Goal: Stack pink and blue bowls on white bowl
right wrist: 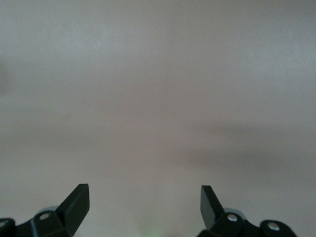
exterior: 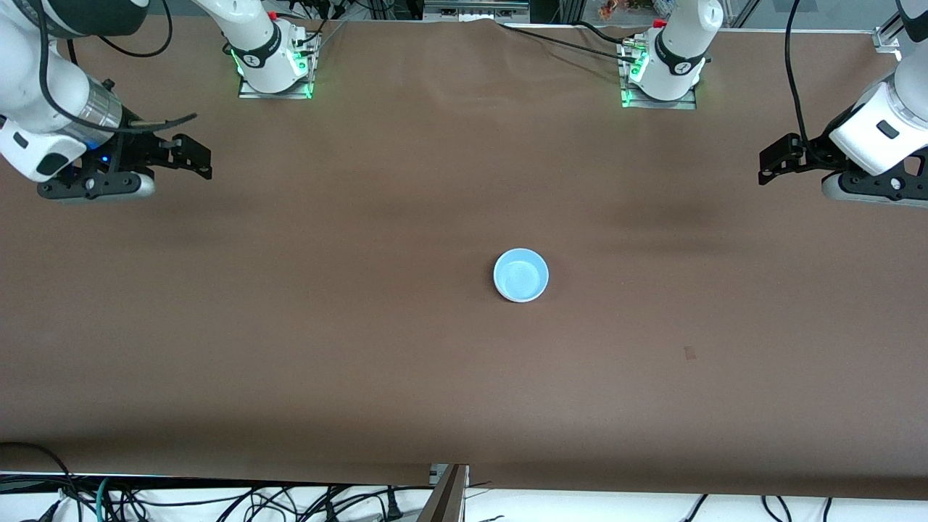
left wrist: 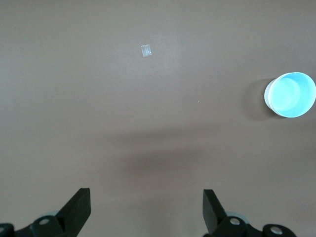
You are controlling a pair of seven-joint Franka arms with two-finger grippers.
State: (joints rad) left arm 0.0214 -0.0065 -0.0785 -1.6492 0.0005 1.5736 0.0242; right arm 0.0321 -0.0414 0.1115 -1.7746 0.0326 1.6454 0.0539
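The light blue bowl (exterior: pixel 520 275) stands upright near the middle of the brown table; it also shows in the left wrist view (left wrist: pixel 292 93). A pale whitish wall shows just under its rim, and I cannot tell whether that is the white bowl. No pink bowl is in sight. My left gripper (exterior: pixel 770 163) hangs open and empty over the left arm's end of the table, its jaws wide apart in the left wrist view (left wrist: pixel 146 192). My right gripper (exterior: pixel 201 158) hangs open and empty over the right arm's end (right wrist: pixel 144 187). Both are well away from the bowl.
A small scrap of tape (exterior: pixel 689 352) lies on the table nearer the front camera than the bowl, toward the left arm's end; it also shows in the left wrist view (left wrist: pixel 146 50). Cables hang beyond the table's front edge (exterior: pixel 449 478).
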